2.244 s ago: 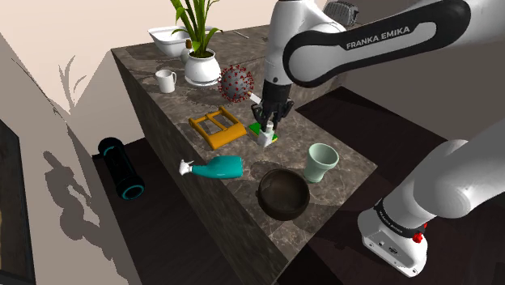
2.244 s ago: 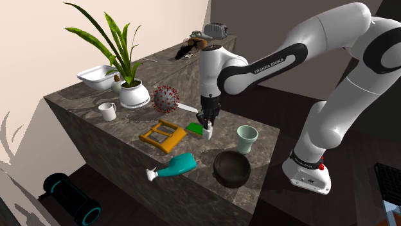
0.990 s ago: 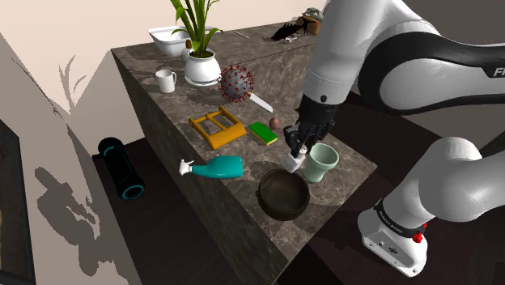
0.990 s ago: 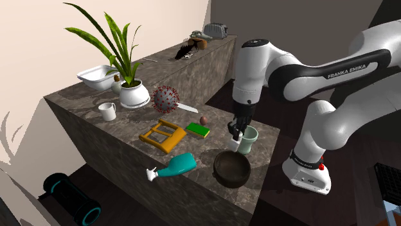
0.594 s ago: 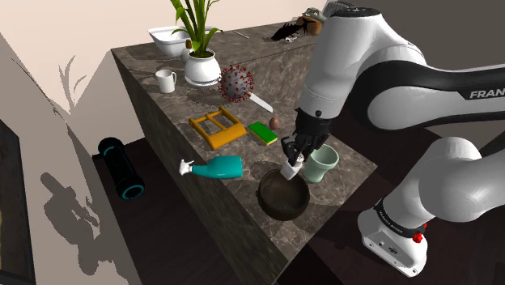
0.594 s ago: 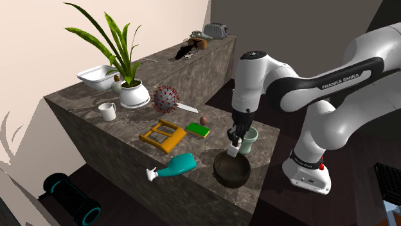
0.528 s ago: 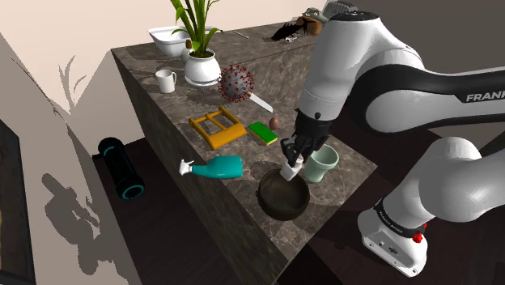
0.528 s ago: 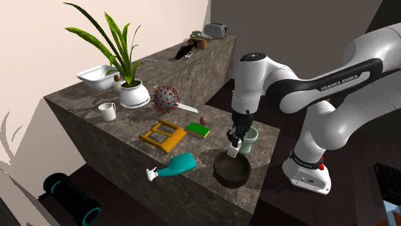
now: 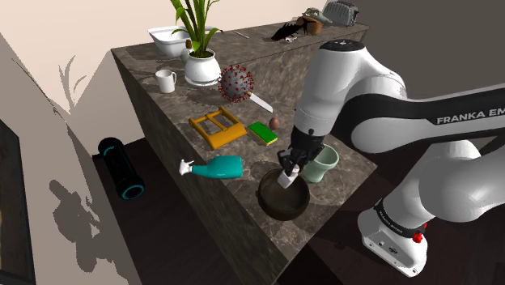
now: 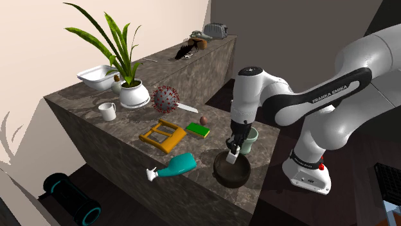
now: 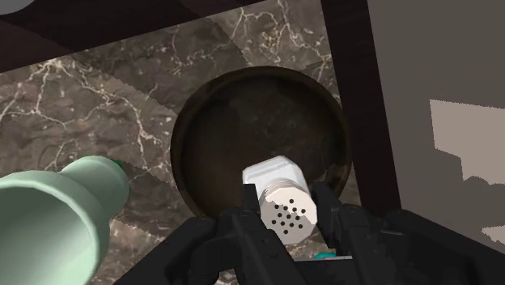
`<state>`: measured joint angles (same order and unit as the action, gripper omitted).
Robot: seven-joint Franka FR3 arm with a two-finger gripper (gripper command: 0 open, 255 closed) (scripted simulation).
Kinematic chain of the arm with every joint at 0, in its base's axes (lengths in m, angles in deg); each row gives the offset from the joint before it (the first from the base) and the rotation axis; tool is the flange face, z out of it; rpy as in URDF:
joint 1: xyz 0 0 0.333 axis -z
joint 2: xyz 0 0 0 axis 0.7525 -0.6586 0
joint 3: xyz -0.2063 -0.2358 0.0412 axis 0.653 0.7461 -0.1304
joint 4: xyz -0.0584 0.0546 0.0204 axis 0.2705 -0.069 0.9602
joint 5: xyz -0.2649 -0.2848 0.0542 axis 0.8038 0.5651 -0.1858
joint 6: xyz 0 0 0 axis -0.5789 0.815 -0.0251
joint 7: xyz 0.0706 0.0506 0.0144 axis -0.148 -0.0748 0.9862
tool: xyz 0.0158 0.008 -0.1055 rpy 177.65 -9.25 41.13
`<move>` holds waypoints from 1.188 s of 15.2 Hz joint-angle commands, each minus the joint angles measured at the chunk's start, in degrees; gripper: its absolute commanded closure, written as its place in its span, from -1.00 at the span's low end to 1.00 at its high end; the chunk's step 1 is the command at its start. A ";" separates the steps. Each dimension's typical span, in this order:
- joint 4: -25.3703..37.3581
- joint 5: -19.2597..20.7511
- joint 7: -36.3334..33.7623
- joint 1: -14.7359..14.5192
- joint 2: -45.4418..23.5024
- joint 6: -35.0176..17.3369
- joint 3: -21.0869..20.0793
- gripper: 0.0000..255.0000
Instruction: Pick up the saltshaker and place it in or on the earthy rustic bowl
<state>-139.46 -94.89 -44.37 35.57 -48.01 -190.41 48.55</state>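
Dark marble countertop (image 9: 174, 101), w/ its near corner at lower centre of the shoulder view. Gripper (image 11: 287, 212) is clenched on the saltshaker (image 11: 273, 173), a white body w/ a perforated cap facing the wrist cam, fingers clasping it on both sides. Shaker hangs directly over the dark brown bowl (image 11: 218, 121), which sits by the counter's edge; can't tell if its base touches the bowl floor yet. Judged step: placing, approx. at the end of the carry. Next move calls for a short descent, then letting go and lifting straight up so the shaker doesn't tip. Pale green cup (image 9: 322, 162) stands just beside the bowl, upper right of it in the shoulder view, so keep clear. Farther left lies a teal spray bottle (image 9: 217, 168).
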 commanded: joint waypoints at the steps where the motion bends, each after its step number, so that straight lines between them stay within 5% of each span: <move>1: -1.08 -0.28 0.08 0.00 -0.89 -1.99 -0.47 1.00; 10: -1.91 -0.51 0.09 0.02 -1.75 -3.67 -0.91 1.00; 11: -1.91 -0.51 0.09 0.02 -1.75 -3.67 -0.91 -1.00; 16: -1.91 -0.51 0.09 0.02 -1.75 -3.67 -0.91 -1.00; 18: 0.55 0.18 0.10 0.06 0.54 1.06 0.35 -1.00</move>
<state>-139.66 -94.94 -44.42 35.64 -48.55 -191.28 48.29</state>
